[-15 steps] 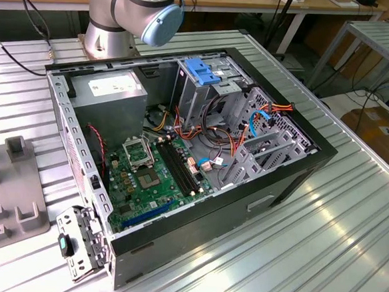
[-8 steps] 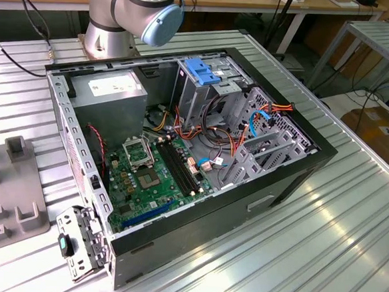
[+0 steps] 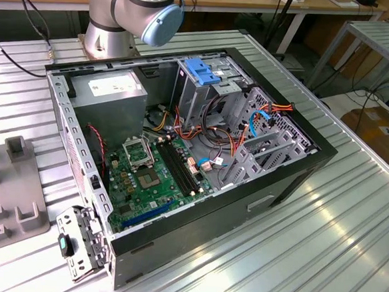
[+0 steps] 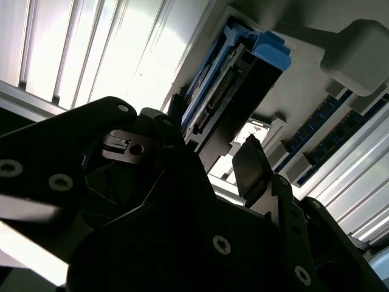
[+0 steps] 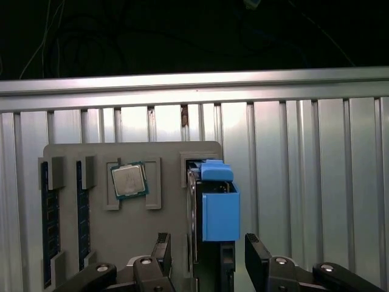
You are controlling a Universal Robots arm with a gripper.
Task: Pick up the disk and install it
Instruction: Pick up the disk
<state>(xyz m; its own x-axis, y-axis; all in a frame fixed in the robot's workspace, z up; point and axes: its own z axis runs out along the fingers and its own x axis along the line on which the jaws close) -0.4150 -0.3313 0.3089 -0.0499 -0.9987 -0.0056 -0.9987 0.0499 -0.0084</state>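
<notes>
While the spread gripper (image 5: pixel 208 248) straddles the disk (image 5: pixel 219 213), ribbed metal table (image 5: pixel 292 182), grey holder (image 5: pixel 167 157), dark backdrop (image 5: pixel 182 36).

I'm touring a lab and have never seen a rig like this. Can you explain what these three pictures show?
This is one robot arm standing on a ribbed metal table. The exterior view, from a camera off the arm, shows an open computer case with its motherboard exposed. The two wrist views come from cameras riding on the arm. In the first wrist view the end effector, its grasping part, is open, one finger on either side of the disk, a hard drive with blue rails standing on edge in a grey holder. The holder also carries a processor chip and memory sticks. Nothing is gripped yet.
</notes>
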